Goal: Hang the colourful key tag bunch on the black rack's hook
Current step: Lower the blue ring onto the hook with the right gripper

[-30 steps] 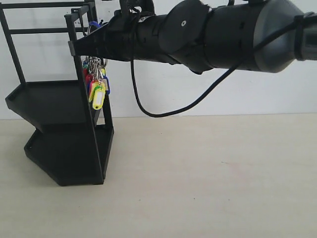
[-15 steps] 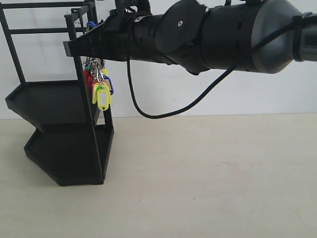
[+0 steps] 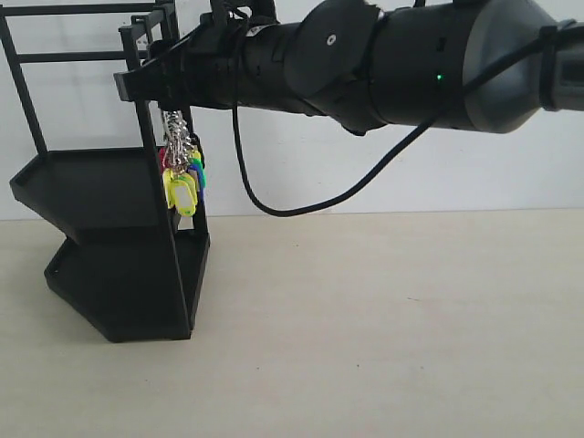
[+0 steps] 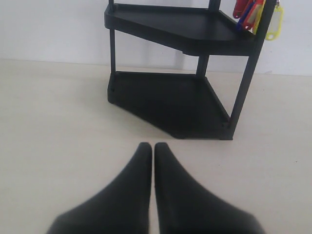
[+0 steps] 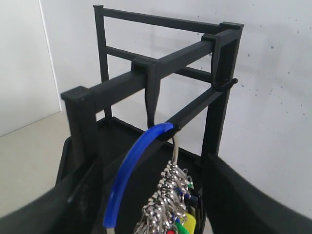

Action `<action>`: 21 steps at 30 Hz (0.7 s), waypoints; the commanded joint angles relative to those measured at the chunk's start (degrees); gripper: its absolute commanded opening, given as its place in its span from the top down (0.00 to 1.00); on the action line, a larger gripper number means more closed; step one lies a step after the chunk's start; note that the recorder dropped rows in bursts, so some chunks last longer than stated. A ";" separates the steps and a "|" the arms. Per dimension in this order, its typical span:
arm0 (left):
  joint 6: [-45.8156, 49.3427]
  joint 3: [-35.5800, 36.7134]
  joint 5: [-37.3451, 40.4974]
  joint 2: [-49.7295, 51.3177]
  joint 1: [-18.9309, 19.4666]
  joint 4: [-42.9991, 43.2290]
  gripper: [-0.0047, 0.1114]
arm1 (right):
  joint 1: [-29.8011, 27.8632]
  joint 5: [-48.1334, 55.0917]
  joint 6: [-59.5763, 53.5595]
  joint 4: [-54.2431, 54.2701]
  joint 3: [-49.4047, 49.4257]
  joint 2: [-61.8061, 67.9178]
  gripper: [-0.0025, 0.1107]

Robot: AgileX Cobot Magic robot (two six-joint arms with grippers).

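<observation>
Where the exterior view looks on, one black rack [image 3: 109, 228] of two tiers stands on the table [image 3: 383, 347]. One key tag bunch [image 3: 181, 178] hangs beside its top rail, under the right gripper [image 3: 151, 82].

Left wrist view: left gripper [image 4: 148, 146], jaws pressed together, empty.

Right wrist view: jaws wide apart, one blue-sleeved ring [image 5: 129, 175] between them. Two hooks show. The ring's top meets the nearer hook [image 5: 152, 109]; seating unclear.
</observation>
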 commanded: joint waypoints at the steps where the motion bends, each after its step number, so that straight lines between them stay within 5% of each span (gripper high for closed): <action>1: 0.20 0.16 -0.39 -0.12 0.14 0.28 0.92 | 0.01 0.83 0.32 0.08 -0.43 -0.10 0.47; 21: 0.20 0.16 -0.39 -0.12 0.14 0.28 0.92 | -0.09 9.83 3.04 0.35 -0.21 -3.98 0.47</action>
